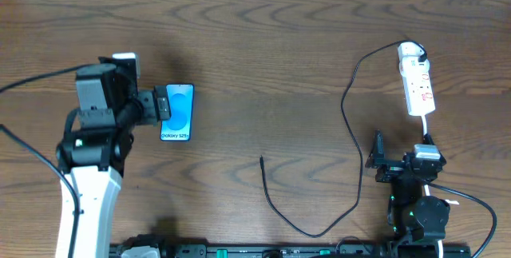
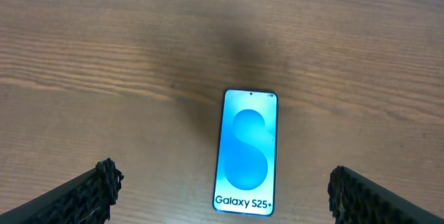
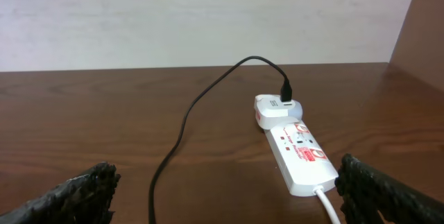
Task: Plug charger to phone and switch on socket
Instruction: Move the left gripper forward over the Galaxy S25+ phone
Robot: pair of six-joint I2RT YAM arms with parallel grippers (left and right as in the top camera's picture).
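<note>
The phone (image 1: 176,113) lies flat at the left, its blue screen up, reading "Galaxy S25+" (image 2: 244,151). My left gripper (image 1: 162,105) hovers at its left edge, open; in the left wrist view the gripper (image 2: 223,177) has its fingers wide apart on either side of the phone's near end. The white socket (image 1: 416,81) lies at the far right. The black charger (image 1: 348,122) runs from a white adapter (image 3: 274,109) at the socket's far end and loops across the table to its free plug tip (image 1: 262,160). My right gripper (image 1: 402,150) stands open just below the socket (image 3: 298,151), holding nothing.
The socket's white cord (image 3: 329,207) runs back toward my right arm. The charger's loop (image 1: 319,232) reaches close to the table's front edge. A pale wall rises behind the table in the right wrist view.
</note>
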